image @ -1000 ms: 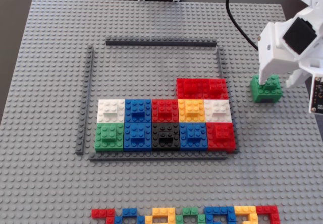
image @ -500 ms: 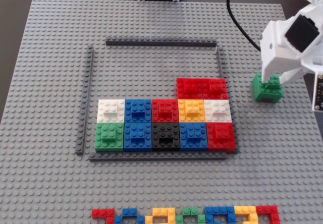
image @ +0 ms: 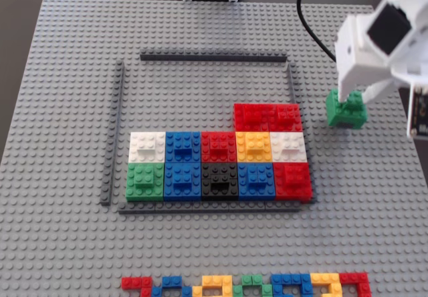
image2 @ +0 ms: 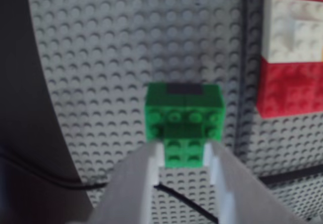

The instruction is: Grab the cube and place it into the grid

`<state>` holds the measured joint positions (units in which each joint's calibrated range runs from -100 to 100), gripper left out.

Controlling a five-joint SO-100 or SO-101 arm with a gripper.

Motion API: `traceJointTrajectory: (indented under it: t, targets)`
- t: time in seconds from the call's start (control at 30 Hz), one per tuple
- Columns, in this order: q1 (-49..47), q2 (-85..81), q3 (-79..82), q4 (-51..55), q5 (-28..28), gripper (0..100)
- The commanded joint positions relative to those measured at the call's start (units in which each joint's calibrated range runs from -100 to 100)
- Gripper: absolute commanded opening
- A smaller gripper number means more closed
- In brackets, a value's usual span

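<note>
We see the grey baseplate [image: 67,110], and on it the grid [image: 214,57] with its coloured blocks. To its right in the fixed view, outside the frame, the gripper [image: 350,100] has its fingers [image2: 151,163] closed narrowly on the raised top piece of the cube [image: 346,111], which looks lifted clear of the plate.

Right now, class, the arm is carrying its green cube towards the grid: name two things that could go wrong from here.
1. The gripper pinches only the cube's small raised top piece, so the cube could twist or slip out.
2. The cube hangs just outside the grid's right strip, beside the red blocks. Carried across too low, it might clip the strip or those blocks and knock the rows out of line.
</note>
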<state>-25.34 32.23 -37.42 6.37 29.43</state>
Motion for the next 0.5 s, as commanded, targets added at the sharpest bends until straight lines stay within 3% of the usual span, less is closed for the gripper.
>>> traceJointTrajectory:
  t: [0.0, 0.47]
  targets:
    - [1.1, -16.4, 3.2, 0.3, 1.3, 4]
    - [10.0, -47.7, 26.2, 0.3, 10.5, 1]
